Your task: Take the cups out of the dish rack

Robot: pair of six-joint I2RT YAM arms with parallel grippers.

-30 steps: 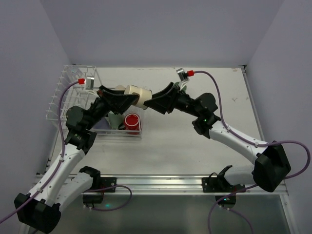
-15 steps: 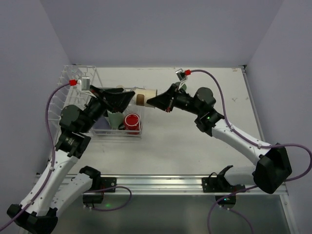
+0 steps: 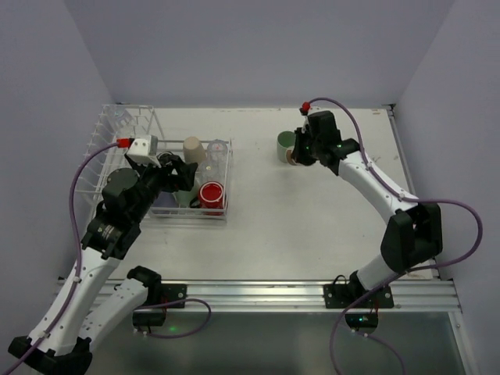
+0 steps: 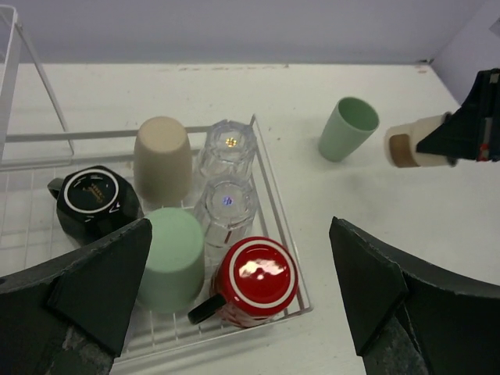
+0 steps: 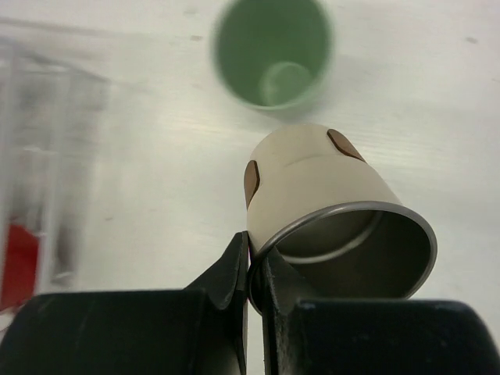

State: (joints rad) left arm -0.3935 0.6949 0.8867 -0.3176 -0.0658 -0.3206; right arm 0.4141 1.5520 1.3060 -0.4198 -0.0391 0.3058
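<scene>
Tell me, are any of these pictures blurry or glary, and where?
Right wrist view: the rack and red mug at the left are smeared, the green cup slightly soft, the beige cup sharp. Left wrist view: sharp, with bright glints on the red mug's base and both clear cups. Top view: even light, faint shadows, no blur.

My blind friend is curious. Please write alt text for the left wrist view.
Upside down in a wire dish rack sit a beige cup, black mug, mint cup, red mug and two clear cups. Beyond, a green cup stands on the table; the right tool holds a tan cup.
</scene>
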